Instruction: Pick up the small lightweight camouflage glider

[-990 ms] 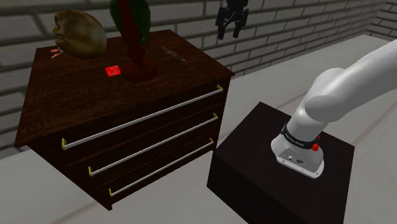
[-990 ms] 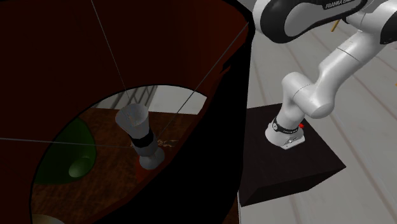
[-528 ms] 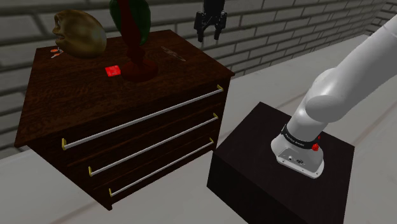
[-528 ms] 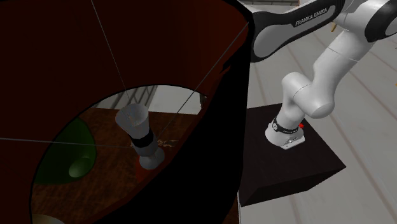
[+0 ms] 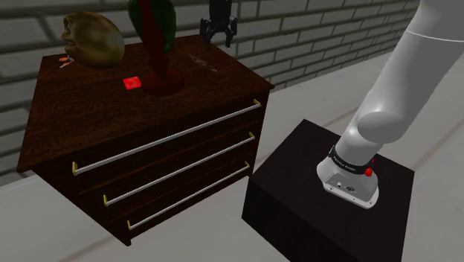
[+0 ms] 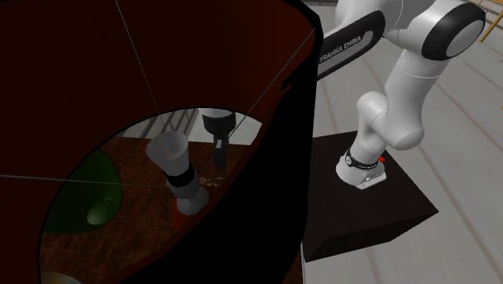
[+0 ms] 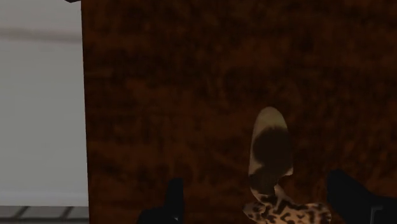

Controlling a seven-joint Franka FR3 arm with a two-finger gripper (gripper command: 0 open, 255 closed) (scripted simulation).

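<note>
The glider (image 5: pixel 202 61) lies flat on the dark wooden dresser top (image 5: pixel 97 104), near its back right corner in the shoulder view. In the wrist view the glider (image 7: pixel 272 159) shows a pale rounded tip with a dark patch and a brown-spotted camouflage body, lying between the finger lines, closer to one of them. My black gripper (image 5: pixel 221 34) hangs open a little above the dresser, just beyond the glider. In the second exterior view the gripper (image 6: pixel 219 160) points down over the small glider (image 6: pixel 211 181). Nothing is between the fingers (image 7: pixel 168 203).
On the dresser stand a dark red lamp with a green rounded object behind it, a small red block (image 5: pixel 132 82) and a brown skull-like ornament (image 5: pixel 91 39). A brick wall (image 5: pixel 312 37) rises behind. A dark curved shade (image 6: pixel 201 56) blocks much of the second exterior view.
The gripper has swung to the shoulder view's left and come lower, from over the floor beside the dresser to above its back right corner. It has stayed open.
</note>
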